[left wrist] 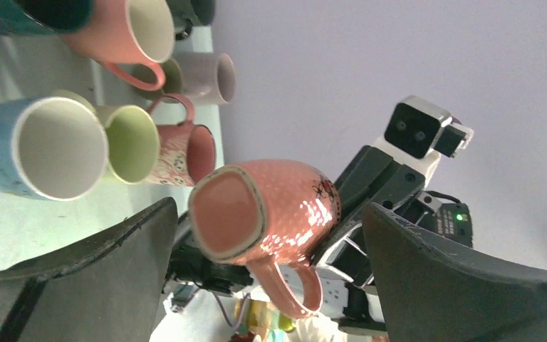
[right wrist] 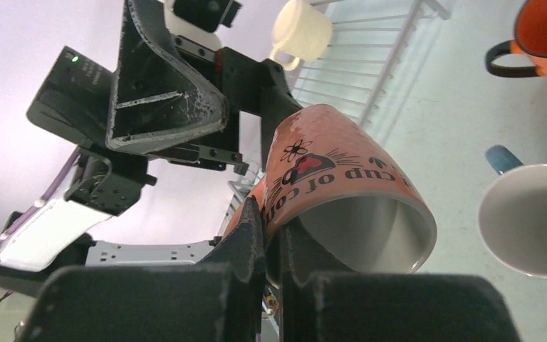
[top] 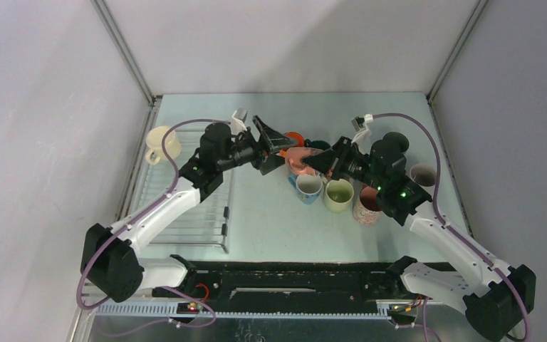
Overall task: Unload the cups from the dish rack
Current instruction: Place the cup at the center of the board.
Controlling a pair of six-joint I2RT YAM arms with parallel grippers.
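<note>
— Where is the pink mug [right wrist: 342, 178] right now?
— It's up off the surface [top: 271, 221], between your two arms, tipped on its side over the other cups [top: 338, 194]. Your right fingers [right wrist: 246, 242] pinch its wall at the rim, one inside and one outside.
— And my left?
— Your left fingers [left wrist: 92, 278] are spread wide, one on each side of that mug and clear of it in the wrist view. A cream cup [top: 162, 142] sits at the far left corner of the dish rack [top: 214, 214].
</note>
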